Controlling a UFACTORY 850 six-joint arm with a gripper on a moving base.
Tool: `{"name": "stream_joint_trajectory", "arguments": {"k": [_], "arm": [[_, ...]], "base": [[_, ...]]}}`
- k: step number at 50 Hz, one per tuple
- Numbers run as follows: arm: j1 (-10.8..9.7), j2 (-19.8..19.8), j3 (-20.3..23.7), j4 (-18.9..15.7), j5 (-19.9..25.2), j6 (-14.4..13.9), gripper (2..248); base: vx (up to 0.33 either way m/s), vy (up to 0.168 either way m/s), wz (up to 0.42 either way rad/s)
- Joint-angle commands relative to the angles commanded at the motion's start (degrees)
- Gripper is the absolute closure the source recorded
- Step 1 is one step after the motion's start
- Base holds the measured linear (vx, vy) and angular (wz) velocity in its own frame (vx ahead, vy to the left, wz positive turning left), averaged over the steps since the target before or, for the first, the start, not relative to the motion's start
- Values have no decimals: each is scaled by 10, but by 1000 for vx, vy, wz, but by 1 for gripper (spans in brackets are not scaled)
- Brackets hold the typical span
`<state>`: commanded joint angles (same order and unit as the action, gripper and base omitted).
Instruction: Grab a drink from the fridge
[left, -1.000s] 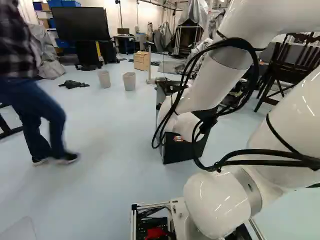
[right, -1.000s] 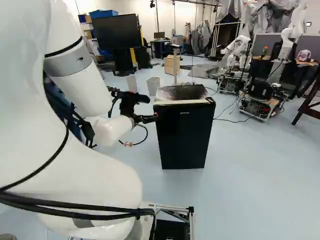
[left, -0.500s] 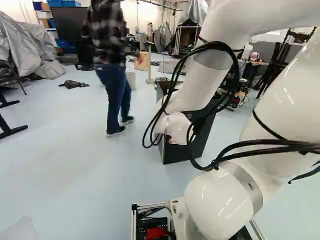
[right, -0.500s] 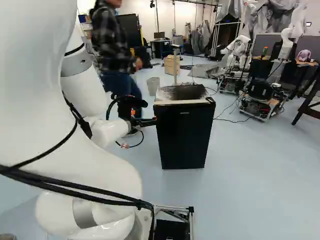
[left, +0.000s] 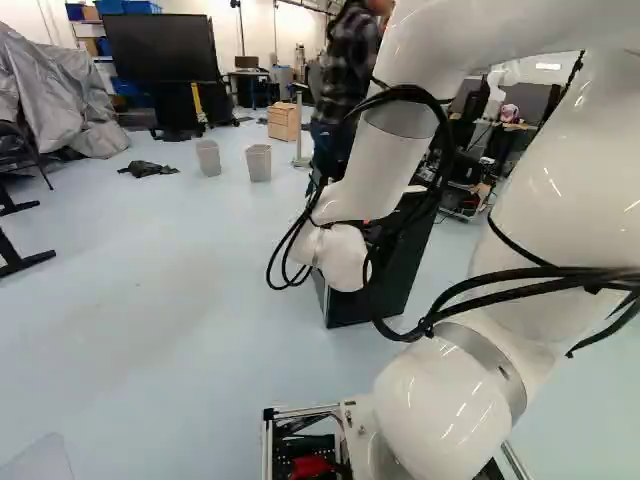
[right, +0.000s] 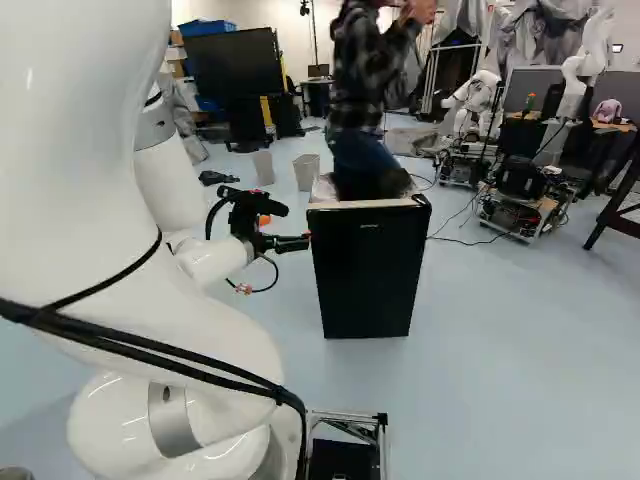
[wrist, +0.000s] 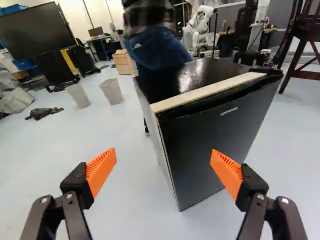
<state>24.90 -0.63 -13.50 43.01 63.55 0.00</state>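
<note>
In the right base view my gripper (right: 286, 243) is beside the upper left edge of the black fridge (right: 368, 275). The fridge door is closed, and no drink shows. From the wrist, the gripper (wrist: 163, 162) stands wide open with nothing held, its orange pads (wrist: 101, 170) far apart. The fridge (wrist: 210, 145) stands ahead of it, mostly toward the right finger, with its light-edged top and front door in sight. The left base view shows the fridge (left: 405, 275) partly hidden behind my arm.
A person (right: 360, 100) stands close behind the fridge. Two pale bins (left: 258, 162), a wooden cabinet (left: 284, 121) and a large screen (left: 160, 48) are farther back. Another robot (right: 520, 185) stands at the back right. A dark wooden chair (wrist: 302, 45) is beyond the fridge.
The person has walked from the left to behind the fridge. My forearm has shifted left in the left base view, while the gripper has moved only slightly. The base and fridge have stayed put.
</note>
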Motion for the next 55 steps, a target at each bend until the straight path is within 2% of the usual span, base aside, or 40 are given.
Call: {"name": "stream_joint_trajectory", "arguments": {"k": [12, 40, 55], "arm": [[21, -30, -24, 41, 25, 0, 3], [60, -140, -96, 136, 82, 0, 3], [75, -203, -143, 187, 115, 0, 3]], "base": [[0, 0, 0], [0, 0, 0], [0, 0, 0]]}}
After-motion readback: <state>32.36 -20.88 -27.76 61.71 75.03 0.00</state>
